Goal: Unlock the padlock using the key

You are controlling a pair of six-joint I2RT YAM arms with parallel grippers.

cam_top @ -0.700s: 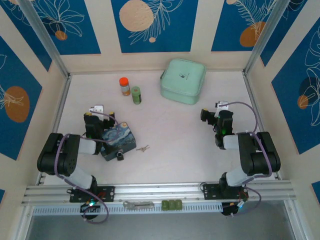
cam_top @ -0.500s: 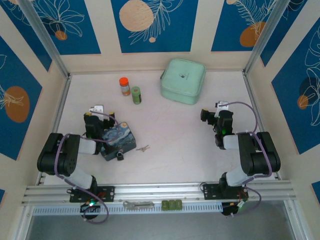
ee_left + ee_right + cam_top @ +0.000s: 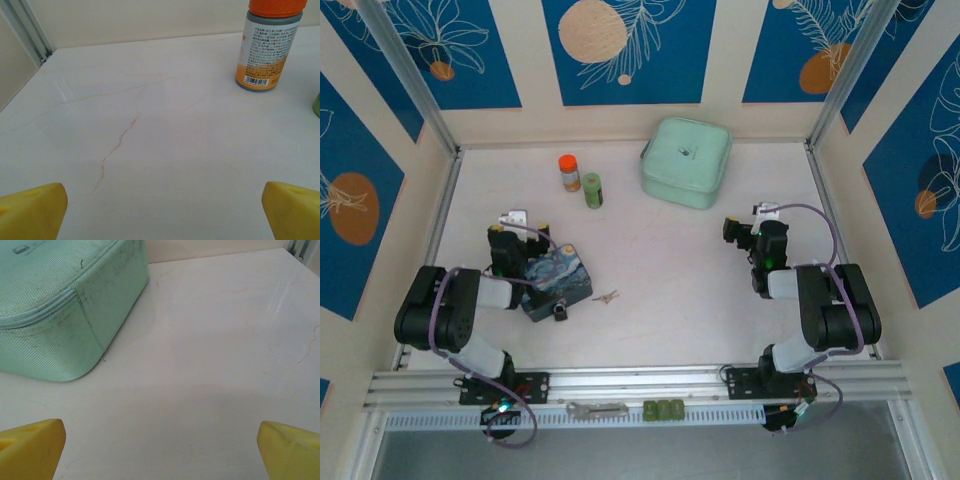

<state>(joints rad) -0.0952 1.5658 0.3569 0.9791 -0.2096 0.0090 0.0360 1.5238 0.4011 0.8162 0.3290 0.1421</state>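
The tiny dark grey padlock [image 3: 561, 312] lies flat, unheld, behind and to the right of the left gripper [image 3: 507, 232], while the thin silvery key [image 3: 607, 297] lies near it, farther right, apart.

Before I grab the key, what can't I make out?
Tiny dark grey metal padlock, top view: too small to tell shackle state or keyhole side.
Thin silvery metal key, top view: too small to tell its teeth end.
Orange-capped bottle, left wrist view: cap cut off by top edge.

Blue leaf-patterned wall panels [image 3: 628, 48] surround a pale table [image 3: 660, 270].
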